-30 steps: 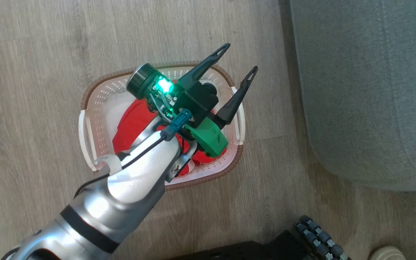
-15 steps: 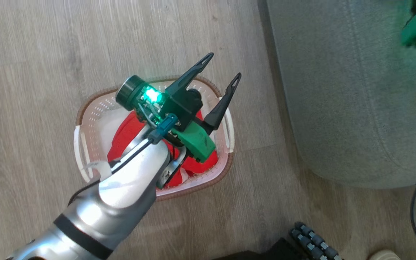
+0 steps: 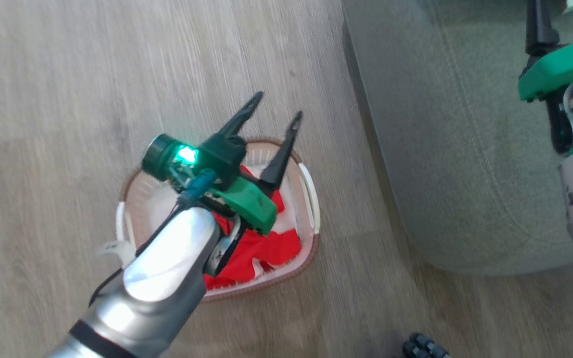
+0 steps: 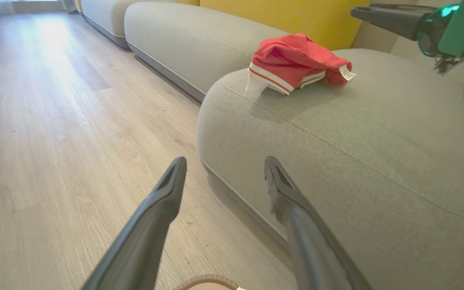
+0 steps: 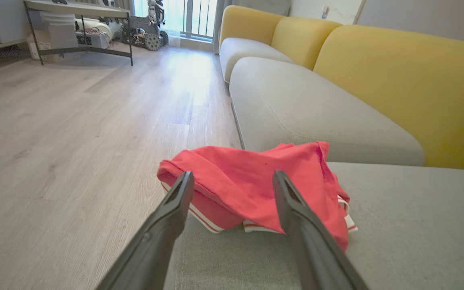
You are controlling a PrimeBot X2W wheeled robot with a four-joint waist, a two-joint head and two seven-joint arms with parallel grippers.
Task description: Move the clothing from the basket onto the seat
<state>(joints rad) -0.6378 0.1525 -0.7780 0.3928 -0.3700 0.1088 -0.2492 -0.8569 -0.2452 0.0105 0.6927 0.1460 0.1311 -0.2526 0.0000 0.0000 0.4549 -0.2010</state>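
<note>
Plainly saw red clothing (image 3: 271,248) heaped inside the basket (image 3: 316,214), a white patch showing among the folds. Found the basket standing on the wooden floor (image 3: 67,99), near the rounded end of the seat (image 3: 440,149) but apart from it. Noted another red garment (image 5: 252,181) lying crumpled on the seat's cushion near its edge, striped white-and-red hem turned toward the floor side, a small white label poking out in the left wrist view. Caught the left gripper (image 3: 277,104) held over the basket, above the clothing, fingers spread wide with nothing between them. Through the left wrist view, found it pointed at the seat's front edge and the floor beside it, basket rim just peeking in at the bottom. Saw the right gripper (image 5: 233,174) over the seat, aimed at the garment there, fingers likewise parted and empty. Could not tell whether they touched the fabric. Made out yellow backrests (image 5: 397,80) behind the grey cushions and a dark-legged table (image 5: 79,7) far across the room.
</note>
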